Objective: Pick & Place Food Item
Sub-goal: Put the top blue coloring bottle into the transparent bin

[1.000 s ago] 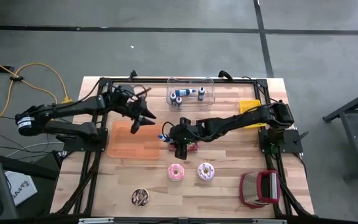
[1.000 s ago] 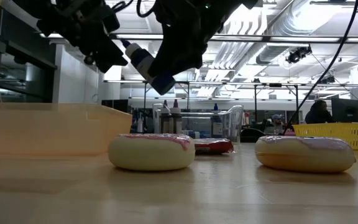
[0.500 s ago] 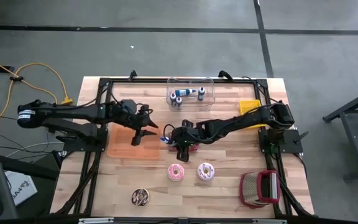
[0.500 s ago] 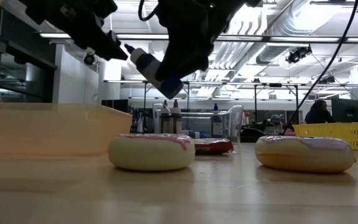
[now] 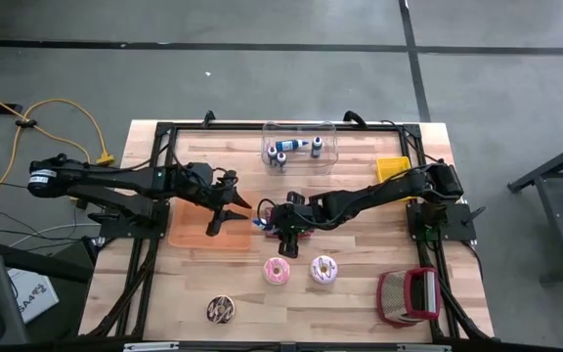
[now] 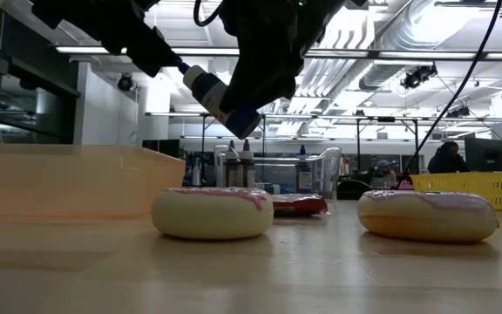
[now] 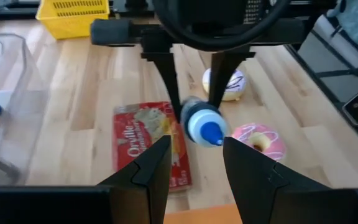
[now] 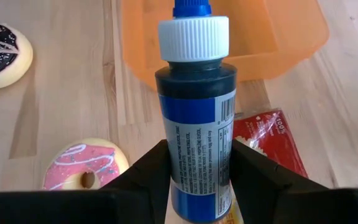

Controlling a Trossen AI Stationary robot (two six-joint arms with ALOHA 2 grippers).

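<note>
The bottle's (image 8: 197, 106) base is in view between the right claw's (image 8: 194, 177) fingers, and its blue tip is cut off by the picture's edge. It covers part of the red packet (image 8: 267, 142). In the low view, the orange tray (image 6: 68, 179) runs off-frame.

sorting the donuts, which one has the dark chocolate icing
The chocolate donut near the table's front edge, off to the left by itself. The pink donut and the white-iced donut sit side by side further in.
</note>
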